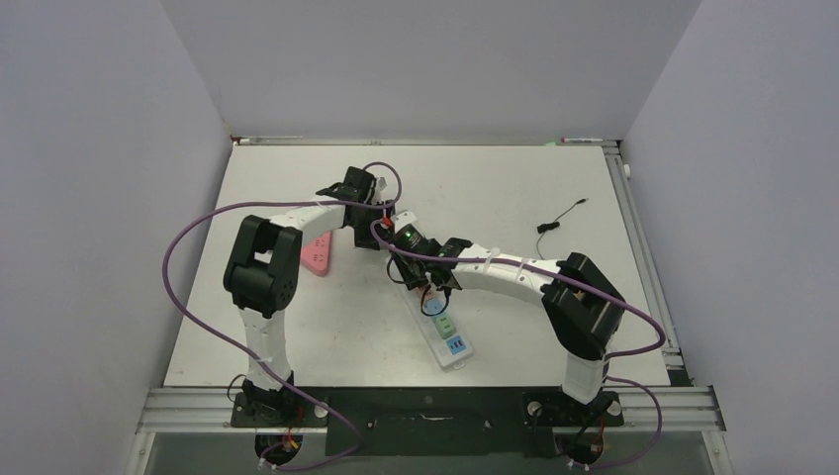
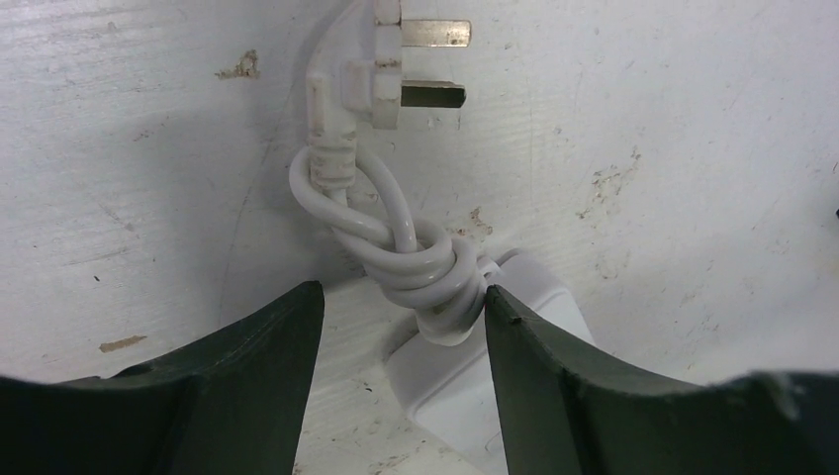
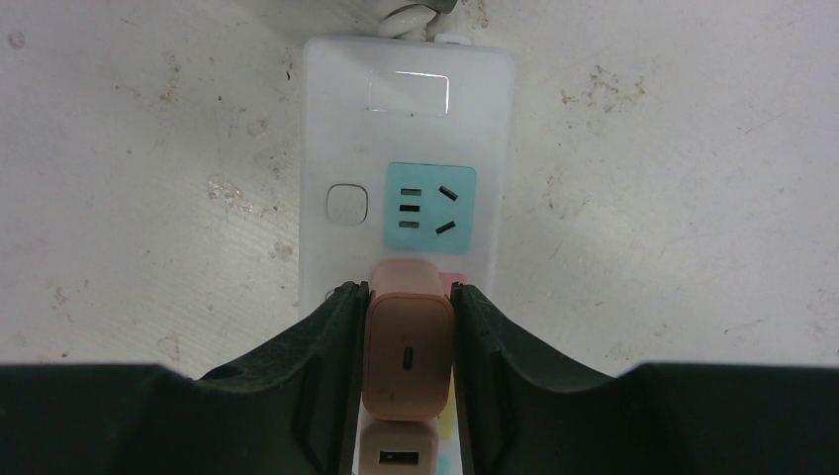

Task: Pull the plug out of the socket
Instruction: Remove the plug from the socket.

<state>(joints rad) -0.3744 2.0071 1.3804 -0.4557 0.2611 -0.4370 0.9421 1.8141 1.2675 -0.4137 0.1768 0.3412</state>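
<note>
While on strip (image 3: 406, 148), plug (image 3: 408, 351) between jaws.

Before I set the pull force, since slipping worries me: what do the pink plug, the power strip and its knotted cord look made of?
Pink plug: smooth matte plastic, seemingly; rounded moulded edges, no glare.
Power strip: frosted white plastic, faintly translucent-looking casing.
Cord: white flexible sheath, likely rubbery plastic; it bends into tight loops and shows soft highlights.
</note>
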